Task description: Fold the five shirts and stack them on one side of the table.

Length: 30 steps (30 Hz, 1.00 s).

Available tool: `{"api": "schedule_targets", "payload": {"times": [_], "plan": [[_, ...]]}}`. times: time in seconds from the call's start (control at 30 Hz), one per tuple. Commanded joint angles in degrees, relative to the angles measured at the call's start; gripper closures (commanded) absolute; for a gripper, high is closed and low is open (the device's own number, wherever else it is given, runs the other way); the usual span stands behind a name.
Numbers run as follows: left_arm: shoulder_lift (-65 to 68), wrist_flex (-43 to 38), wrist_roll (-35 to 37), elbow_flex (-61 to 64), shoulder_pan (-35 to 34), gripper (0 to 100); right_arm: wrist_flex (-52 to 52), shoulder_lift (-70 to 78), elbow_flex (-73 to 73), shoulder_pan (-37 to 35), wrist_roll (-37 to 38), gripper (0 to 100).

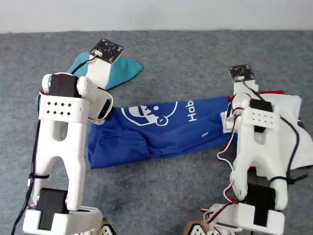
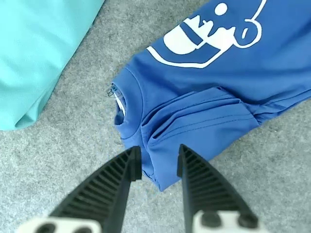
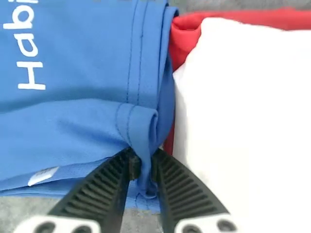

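Shirts total five: blue shirt (image 1: 161,132), teal shirt (image 1: 124,71), red shirt (image 3: 185,33), white shirt (image 1: 287,105), black shirt.

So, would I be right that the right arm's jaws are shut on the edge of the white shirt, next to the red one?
Not quite: the right arm's jaws are shut on the edge of the blue shirt, not the white shirt, next to the red shirt. The right wrist view shows its hem pinched between them.

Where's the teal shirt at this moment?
High view: the teal shirt lies far back on the left, partly hidden by the left arm, apart from the blue shirt beside it.
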Motion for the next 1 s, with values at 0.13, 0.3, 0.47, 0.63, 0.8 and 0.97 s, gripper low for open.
{"api": "schedule_targets", "payload": {"times": [0.13,0.3,0.47,0.63,0.8,0.97], "plan": [[-2.5,1.1,0.2,0.0,-0.1,88,3.5,-0.4,-8.1,-1.4,-0.3,98.9],[-2.9,1.1,0.2,0.0,-0.4,88,3.6,0.0,-8.0,-10.1,-0.7,98.9],[-3.0,1.1,0.5,-0.4,-8.3,88,3.6,0.0,-8.9,-20.1,-0.7,98.9],[-3.0,1.1,0.5,-0.3,-16.9,88,3.3,0.1,-10.7,-29.4,-0.8,98.9],[-3.0,1.1,0.5,0.0,-19.3,88,3.5,0.2,-14.5,-38.2,-4.4,98.9],[-3.0,1.1,0.5,0.0,-18.9,88,3.4,0.2,-14.8,-45.8,-4.8,98.9]]}}
